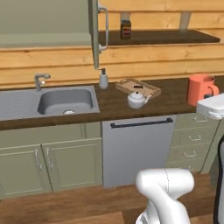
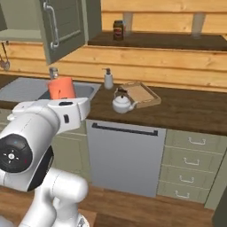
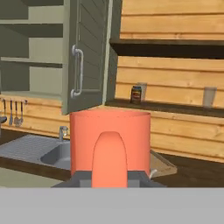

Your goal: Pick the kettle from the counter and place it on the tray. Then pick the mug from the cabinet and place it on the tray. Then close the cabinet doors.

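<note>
The gripper (image 3: 110,175) is pinched almost fully together on the orange-red mug (image 3: 110,142), which it holds upright in the air, handle turned toward the hand camera. From the left base camera the mug (image 1: 200,89) appears at the right, with the white hand just beside it. From the right base camera the mug (image 2: 61,88) sits above the white forearm, in front of the sink (image 2: 84,91).

Beyond the mug lies the dark wood-grain counter (image 1: 170,94). On it the white kettle (image 1: 136,99) stands just in front of the light-wood tray (image 1: 148,89), at its near edge and seemingly not inside it; the tray's floor looks bare. A white soap dispenser (image 1: 103,79) stands to the left of the tray, near the sink's corner, and a tap (image 1: 40,80) rises behind the basin.

Higher and farther back, the sage-green cabinet (image 3: 35,48) is open, its paler shelves showing. One cabinet door (image 3: 87,52) swings out over the counter, silver handle facing forward. A dark jar (image 3: 137,94) stands on the wall shelf to its right.
</note>
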